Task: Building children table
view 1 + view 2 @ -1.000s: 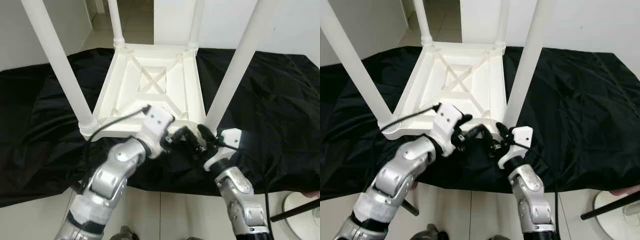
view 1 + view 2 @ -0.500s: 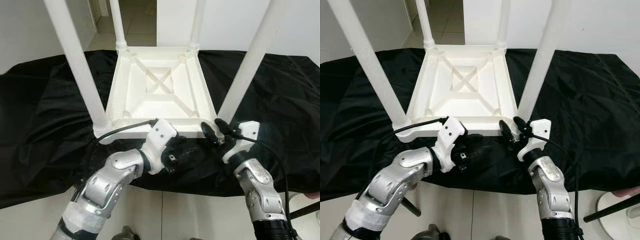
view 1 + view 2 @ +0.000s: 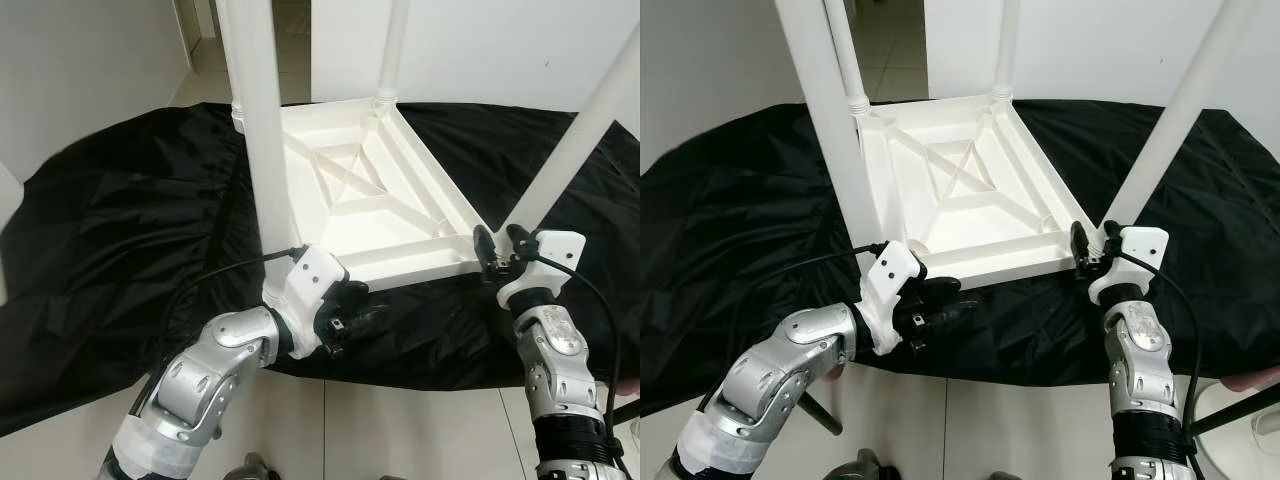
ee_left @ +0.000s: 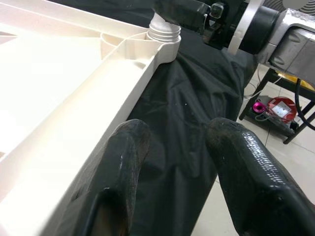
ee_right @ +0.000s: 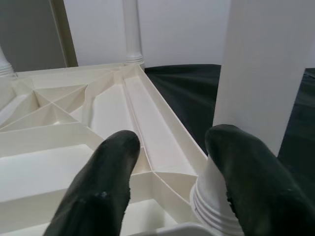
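Observation:
A white children's table [image 3: 370,200] lies upside down on a black cloth, its legs pointing up. The near-left leg [image 3: 262,130] rises just behind my left gripper [image 3: 355,318]. That gripper hovers open over the cloth in front of the table's near rim [image 4: 74,123], with nothing between its fingers. My right gripper [image 3: 500,248] is open at the near-right corner. Its fingers [image 5: 106,191] stand on either side of the corner, one close to the ribbed base of the near-right leg [image 5: 256,73]. Two far legs [image 3: 392,50] stand at the back.
The black cloth [image 3: 120,230] drapes over the low surface and hangs over its front edge. Tiled floor [image 3: 400,430] lies below the front edge. A black rod and a white round base [image 3: 1250,415] sit at the lower right. White walls close the back.
The table now sits turned with its near-right corner farther right. My grippers, close together a second ago, have drawn apart. The right one stays by that corner.

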You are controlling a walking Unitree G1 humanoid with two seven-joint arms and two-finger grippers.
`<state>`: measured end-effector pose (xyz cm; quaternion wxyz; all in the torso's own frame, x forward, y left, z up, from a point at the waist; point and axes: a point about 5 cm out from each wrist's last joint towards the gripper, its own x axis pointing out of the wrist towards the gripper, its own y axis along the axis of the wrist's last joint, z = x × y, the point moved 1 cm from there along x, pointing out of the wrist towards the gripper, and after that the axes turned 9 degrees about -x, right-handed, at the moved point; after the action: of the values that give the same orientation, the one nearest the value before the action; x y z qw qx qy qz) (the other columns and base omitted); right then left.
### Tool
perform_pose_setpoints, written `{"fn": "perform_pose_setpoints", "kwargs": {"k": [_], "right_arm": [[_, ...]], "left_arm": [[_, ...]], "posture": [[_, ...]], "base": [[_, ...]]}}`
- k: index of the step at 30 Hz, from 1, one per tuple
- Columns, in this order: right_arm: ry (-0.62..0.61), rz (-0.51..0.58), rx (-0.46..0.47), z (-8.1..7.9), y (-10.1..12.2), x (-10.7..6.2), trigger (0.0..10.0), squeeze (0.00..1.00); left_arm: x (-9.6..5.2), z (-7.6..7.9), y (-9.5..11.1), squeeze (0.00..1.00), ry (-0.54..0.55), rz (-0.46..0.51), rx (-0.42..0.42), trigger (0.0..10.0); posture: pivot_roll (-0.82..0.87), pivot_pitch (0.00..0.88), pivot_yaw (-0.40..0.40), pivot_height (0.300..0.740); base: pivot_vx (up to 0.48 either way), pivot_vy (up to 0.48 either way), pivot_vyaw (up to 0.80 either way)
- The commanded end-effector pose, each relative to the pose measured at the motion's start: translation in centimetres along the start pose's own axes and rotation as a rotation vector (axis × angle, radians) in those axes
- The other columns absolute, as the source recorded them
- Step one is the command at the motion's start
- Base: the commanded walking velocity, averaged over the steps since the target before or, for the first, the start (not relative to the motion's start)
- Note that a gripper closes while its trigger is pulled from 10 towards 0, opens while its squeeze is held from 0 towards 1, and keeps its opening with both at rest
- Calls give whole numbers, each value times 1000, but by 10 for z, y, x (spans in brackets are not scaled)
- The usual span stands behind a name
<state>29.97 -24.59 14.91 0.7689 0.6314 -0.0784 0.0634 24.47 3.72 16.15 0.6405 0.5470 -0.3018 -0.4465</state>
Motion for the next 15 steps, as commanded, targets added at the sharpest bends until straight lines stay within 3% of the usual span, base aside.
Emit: {"fn": "perform_pose_setpoints", "kwargs": {"k": [1, 10, 11, 12, 13, 14, 15], "right_arm": [[57, 14, 18, -14, 0, -3, 10000, 1000], [51, 21, 22, -20, -3, -2, 10000, 1000], [60, 19, 15, -22, -5, -2, 10000, 769], [60, 19, 15, -22, -5, -2, 10000, 769], [61, 21, 22, -22, -5, -3, 4314, 0], [64, 24, 23, -23, -5, -3, 1725, 0], [64, 24, 23, -23, -5, -3, 1725, 0]], "left_arm": [[-1, 1, 3, 0, -13, -1, 2, 10000], [-3, 2, 1, 0, -15, -19, 6, 10000], [-3, 1, 1, 0, -14, -21, 7, 10000], [-3, 1, 1, 0, -14, -21, 7, 10000], [-3, 1, 1, 0, -14, -21, 8, 10000], [-2, 2, 2, 0, -14, -20, 8, 10000], [-2, 2, 2, 0, -14, -20, 8, 10000]], "posture": [[-13, 0, 57, 740], [-11, 0, 58, 740], [-12, 0, 58, 740], [-12, 0, 58, 740], [-11, 0, 57, 740], [-11, 0, 56, 740], [-11, 0, 56, 740]], "base": [[0, 0, 0], [0, 0, 0], [0, 0, 0], [0, 0, 0], [0, 0, 0], [0, 0, 0], [0, 0, 0]]}}
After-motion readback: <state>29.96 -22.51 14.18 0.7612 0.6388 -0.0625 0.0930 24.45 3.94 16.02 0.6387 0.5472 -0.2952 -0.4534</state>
